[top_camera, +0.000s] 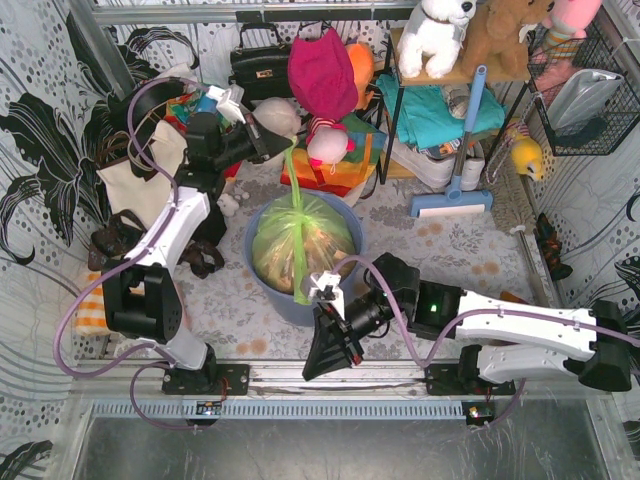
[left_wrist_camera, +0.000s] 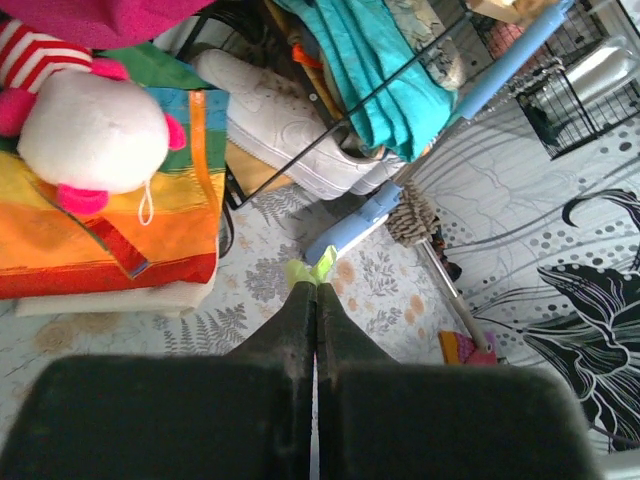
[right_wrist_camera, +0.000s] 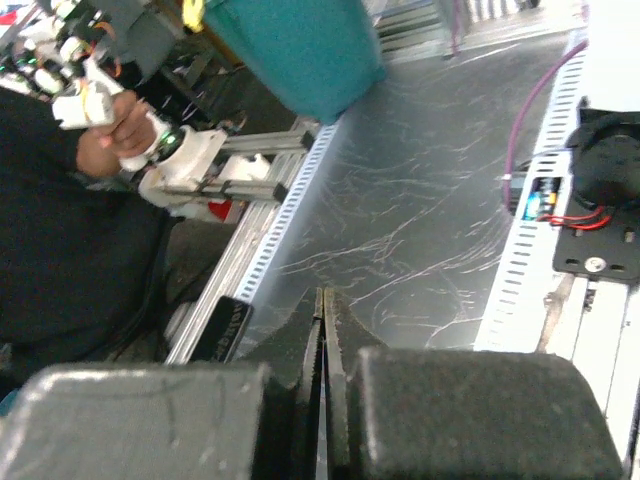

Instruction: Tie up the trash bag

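Trash bag first: it sits inside the round blue-grey bin in the middle of the desk. You can see brown paper through the thin green plastic.

1 long green strip of the bag goes up from the bag's top toward the far side. Your left arm reaches over there, and its jaws are closed on the end of that strip. In the left wrist view a bit of green plastic pokes out past the pinched tips. I think the strip is held far and high like this to pull it long and tight, so there is enough plastic to make a knot.

Another bit of green runs down over the near rim of the bin, close to your right arm. I cannot tell if it is a 2nd strip or part of the same 1.

The jaws on your right arm are closed too, but nothing shows between them. They point away from the bag, toward the near edge of the desk, so the right wrist view shows no bag at all.

To my eye, no knot is made yet. The plastic is thin, so a hard pull could rip it or tip the bin.
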### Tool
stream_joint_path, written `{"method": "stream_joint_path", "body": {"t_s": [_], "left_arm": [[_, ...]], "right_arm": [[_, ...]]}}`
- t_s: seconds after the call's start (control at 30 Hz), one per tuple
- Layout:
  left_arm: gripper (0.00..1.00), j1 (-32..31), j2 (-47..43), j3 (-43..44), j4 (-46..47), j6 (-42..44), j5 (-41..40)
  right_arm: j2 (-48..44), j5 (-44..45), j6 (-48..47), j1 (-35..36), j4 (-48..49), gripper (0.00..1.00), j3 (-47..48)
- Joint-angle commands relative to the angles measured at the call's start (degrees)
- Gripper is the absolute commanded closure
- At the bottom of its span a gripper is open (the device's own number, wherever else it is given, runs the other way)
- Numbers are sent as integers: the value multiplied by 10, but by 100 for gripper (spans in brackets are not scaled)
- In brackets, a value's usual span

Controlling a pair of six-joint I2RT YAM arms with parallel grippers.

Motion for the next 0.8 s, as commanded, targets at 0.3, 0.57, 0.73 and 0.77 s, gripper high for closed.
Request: {"method": "stream_joint_path", "body": {"t_s": [0.3,0.57,0.73,0.77], "left_arm": [[100,-3,-78,-115,69,-35,96],[100,-4,-124,-156,37,-17,110],[100,-3,-134,-163,28,-13,114],[100,-4,-135,-164,26,-12,114]], "right_arm": [[-149,267,-286,-1,-145,39,42],[-164,249,-499,-1,-160,7,16],[-143,262,-571,-1,-123,1,-3],[-138,265,-581,-1,-112,2,-7]]}}
